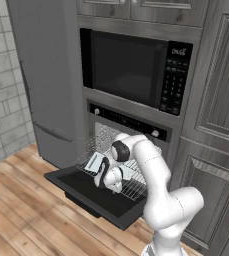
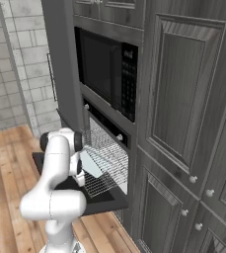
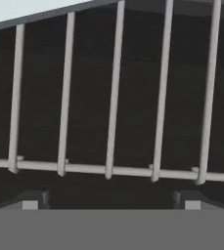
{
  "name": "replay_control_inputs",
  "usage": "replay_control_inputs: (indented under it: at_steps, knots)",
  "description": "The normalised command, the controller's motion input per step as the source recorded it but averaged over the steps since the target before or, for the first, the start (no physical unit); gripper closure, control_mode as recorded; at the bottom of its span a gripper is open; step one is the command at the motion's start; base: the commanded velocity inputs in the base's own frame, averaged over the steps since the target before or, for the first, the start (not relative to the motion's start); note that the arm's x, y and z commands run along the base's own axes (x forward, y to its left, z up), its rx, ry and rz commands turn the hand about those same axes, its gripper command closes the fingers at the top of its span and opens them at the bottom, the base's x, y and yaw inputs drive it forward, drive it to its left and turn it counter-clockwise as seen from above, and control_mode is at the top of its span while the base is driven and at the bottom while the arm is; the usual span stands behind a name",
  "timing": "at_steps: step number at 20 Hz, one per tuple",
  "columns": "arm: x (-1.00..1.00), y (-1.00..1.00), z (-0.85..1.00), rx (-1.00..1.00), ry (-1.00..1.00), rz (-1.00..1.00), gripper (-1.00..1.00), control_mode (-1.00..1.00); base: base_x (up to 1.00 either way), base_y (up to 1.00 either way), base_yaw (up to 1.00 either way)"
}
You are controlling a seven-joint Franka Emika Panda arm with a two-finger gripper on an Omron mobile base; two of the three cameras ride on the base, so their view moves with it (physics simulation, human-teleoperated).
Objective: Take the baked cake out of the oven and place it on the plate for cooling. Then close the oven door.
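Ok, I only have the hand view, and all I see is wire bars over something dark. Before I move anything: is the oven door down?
Observer: Yes, the oven door is dropped open and lies roughly level.
Operator: And those bars in front of me?
Observer: That is a wire rack pulled out over the open door. The gripper hangs just above it, pointing down.
Operator: What is the pale corner at my top left?
Observer: A pale flat tray. It seems to rest on the rack, right next to the gripper.
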Motion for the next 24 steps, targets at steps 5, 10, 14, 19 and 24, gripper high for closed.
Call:
replay_control_inputs:
  at_steps: [5, 10, 14, 19, 24]
  knots:
    - [0.30, -0.05, -0.30, 0.00, 0.00, 0.00, -1.00, -1.00, 0.00, 0.00, 0.00]
    - [0.36, -0.11, -0.21, 0.00, 0.00, -0.04, -1.00, -1.00, 0.00, 0.00, 0.00]
    - [0.39, -0.11, -0.14, 0.00, 0.00, -0.09, -1.00, -1.00, 0.00, 0.00, 0.00]
    - [0.33, -0.10, -0.25, -0.02, -0.05, -0.07, -1.00, -1.00, 0.00, 0.00, 0.00]
    - [0.29, -0.01, -0.14, -0.08, -0.13, -0.11, -1.00, -1.00, 0.00, 0.00, 0.00]
